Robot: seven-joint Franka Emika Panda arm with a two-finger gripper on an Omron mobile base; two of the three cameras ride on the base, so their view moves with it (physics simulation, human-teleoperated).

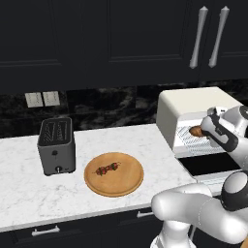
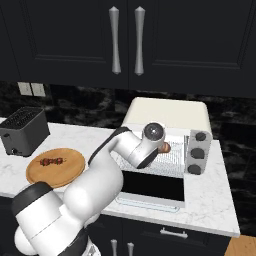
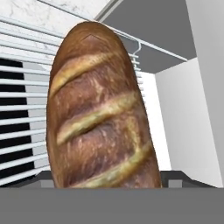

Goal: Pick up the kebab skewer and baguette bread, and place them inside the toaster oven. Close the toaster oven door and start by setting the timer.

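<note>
My jaws grip the golden-brown oblong baguette bread (image 3: 100,113) over the wire rack (image 3: 22,87) inside the boxy cream-white toaster oven (image 1: 193,109), where an early release could roll it off; the left base view adds the kebab skewer (image 1: 107,168), left of the oven.

The white marble counter (image 1: 29,181) carries a dark slot toaster (image 1: 56,146), a round wooden board (image 1: 114,174) and the toaster oven (image 1: 191,116).
</note>
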